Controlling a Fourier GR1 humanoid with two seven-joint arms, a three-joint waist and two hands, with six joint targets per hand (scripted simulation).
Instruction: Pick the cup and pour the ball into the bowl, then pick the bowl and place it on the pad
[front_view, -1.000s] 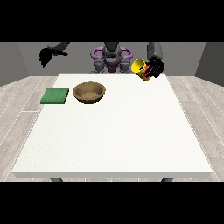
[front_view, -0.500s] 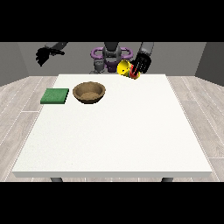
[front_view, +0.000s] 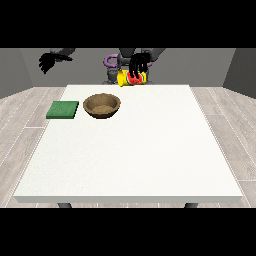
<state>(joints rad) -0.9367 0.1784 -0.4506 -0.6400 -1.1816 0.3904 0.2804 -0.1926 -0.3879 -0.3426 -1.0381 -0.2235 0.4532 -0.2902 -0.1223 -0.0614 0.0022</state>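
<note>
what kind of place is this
Probably a bare test room for tabletop handling: a large white table on grey plank flooring, plain grey walls, and only a bowl, green pad and yellow cup.

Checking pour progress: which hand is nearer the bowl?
The left, the hand at the view's right: it holds the yellow cup just behind and right of the bowl. The hand at the view's left hangs farther off.
</note>
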